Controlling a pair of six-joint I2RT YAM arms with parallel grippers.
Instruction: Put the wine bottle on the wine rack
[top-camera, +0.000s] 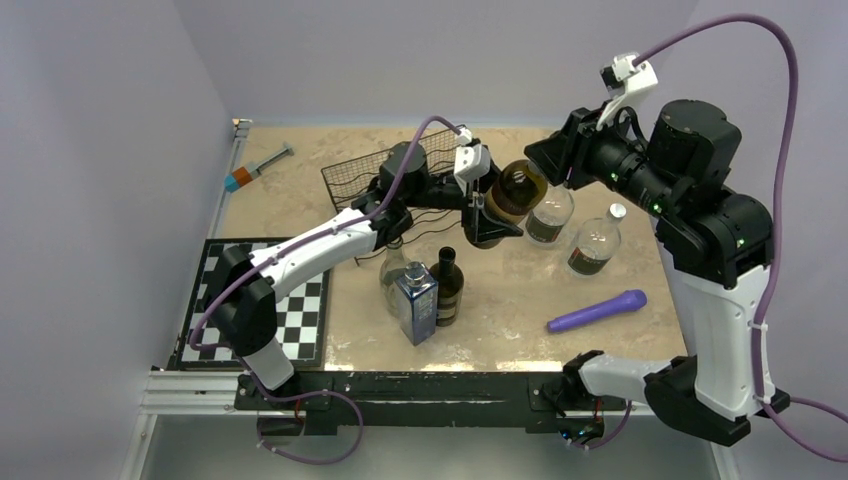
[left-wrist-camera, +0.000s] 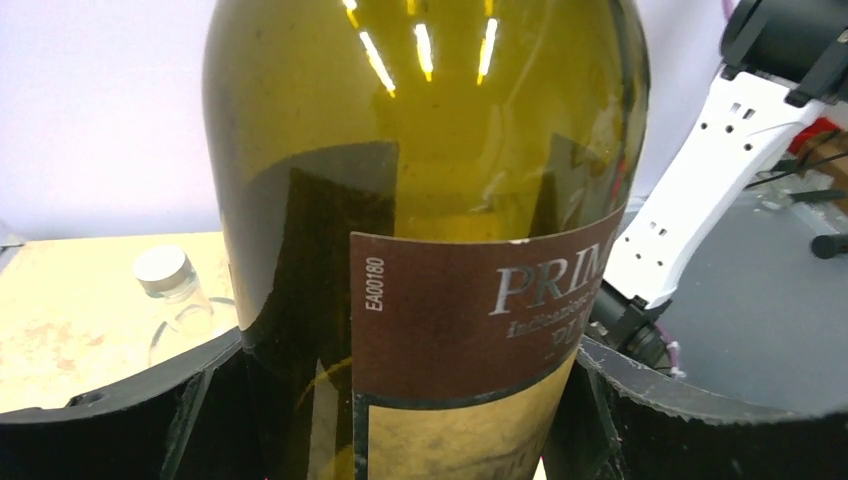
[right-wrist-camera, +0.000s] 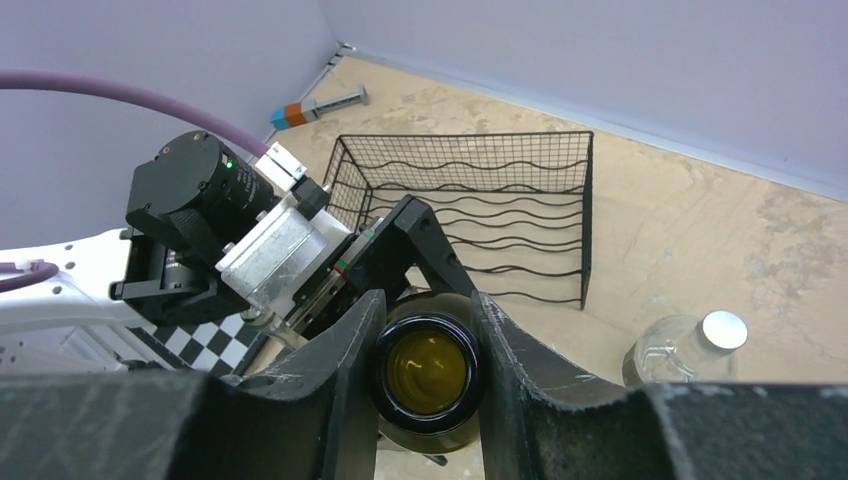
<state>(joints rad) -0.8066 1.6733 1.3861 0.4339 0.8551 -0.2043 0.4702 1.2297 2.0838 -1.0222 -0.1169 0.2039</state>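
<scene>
Right wrist: right fingers (right-wrist-camera: 335, 375) clamp wine bottle (right-wrist-camera: 428, 368) neck; left fingers (left-wrist-camera: 130, 415) flank body.

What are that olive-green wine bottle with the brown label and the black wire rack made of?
The olive-green wine bottle: looks like tinted glass, glossy, with sharp bright reflections and shapes showing through it. The brown label: probably matte paper, with printed lettering and no glare. The black wire wine rack: likely coated metal, judging by thin stiff wavy rods and mesh.
</scene>
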